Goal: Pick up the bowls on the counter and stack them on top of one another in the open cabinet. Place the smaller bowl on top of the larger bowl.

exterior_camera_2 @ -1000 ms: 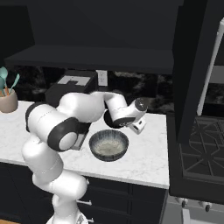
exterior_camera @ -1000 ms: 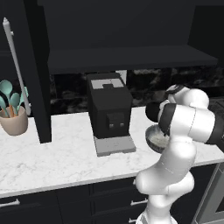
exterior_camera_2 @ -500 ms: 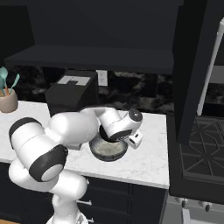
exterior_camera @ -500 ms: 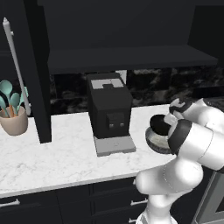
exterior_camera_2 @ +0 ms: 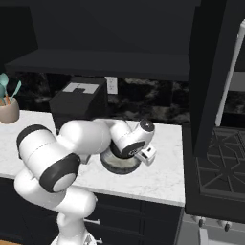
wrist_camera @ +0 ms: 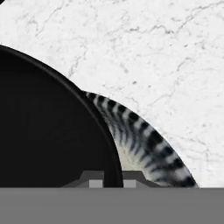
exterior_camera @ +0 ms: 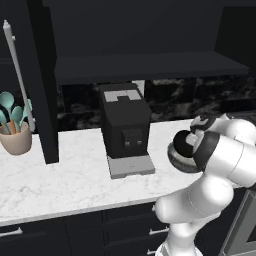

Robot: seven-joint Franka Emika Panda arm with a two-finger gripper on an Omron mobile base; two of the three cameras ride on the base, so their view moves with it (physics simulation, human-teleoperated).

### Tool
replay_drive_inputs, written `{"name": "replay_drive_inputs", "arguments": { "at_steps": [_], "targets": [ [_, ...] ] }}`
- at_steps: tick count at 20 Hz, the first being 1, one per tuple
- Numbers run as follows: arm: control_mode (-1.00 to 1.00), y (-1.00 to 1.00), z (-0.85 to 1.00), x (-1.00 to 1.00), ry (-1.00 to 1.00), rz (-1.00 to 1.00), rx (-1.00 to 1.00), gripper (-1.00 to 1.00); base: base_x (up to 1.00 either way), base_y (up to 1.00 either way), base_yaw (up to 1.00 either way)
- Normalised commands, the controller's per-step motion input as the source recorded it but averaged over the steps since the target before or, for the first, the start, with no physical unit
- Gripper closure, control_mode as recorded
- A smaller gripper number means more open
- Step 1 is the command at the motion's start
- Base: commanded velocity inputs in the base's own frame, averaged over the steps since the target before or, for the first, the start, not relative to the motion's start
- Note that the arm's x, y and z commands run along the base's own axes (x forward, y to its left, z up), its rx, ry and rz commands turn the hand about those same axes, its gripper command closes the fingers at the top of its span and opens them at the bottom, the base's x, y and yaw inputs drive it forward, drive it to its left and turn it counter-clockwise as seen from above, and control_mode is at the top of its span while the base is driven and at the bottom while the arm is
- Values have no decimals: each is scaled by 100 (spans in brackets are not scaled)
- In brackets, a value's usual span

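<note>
Gripper (wrist_camera: pixel 106 179) down low over the two bowls, its fingertips straddling the thin rim of the small glossy black bowl (wrist_camera: pixel 48 127), apparently closed on that rim, though little of the fingers shows. Black bowl sitting inside the wide dark grey-blue bowl with pale inside (exterior_camera_2: pixel 119 161), whose striped-looking wall (wrist_camera: pixel 140 140) peeks out beside it in the hand view. Both resting on the white marble tabletop (exterior_camera: pixel 60 180), right of the black boxy coffee machine (exterior_camera: pixel 124 125). Compared with half a second ago, arm folded further down and forward, wrist now covering only part of the bowls from both base cameras; pale interior seen a second ago now partly hidden. Black overhead cabinet shelf (exterior_camera: pixel 145 65) above. Counted: two bowls, one coffee machine, one beige cup of teal utensils (exterior_camera: pixel 15 131) at far left.
</note>
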Motion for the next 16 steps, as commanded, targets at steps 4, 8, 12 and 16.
{"name": "replay_drive_inputs", "arguments": {
  "at_steps": [4, 8, 12, 16],
  "targets": [
    [-100, 0, 5, -30, -2, 0, 0, 100, 0, 0, 0],
    [-100, 10, 11, -25, -4, 0, 0, 100, 0, 0, 0],
    [-100, 18, 14, -23, 0, 1, -2, 100, 0, 0, 0],
    [-100, 41, 7, -16, -2, 7, -8, 100, 0, 0, 0]
  ]
}}
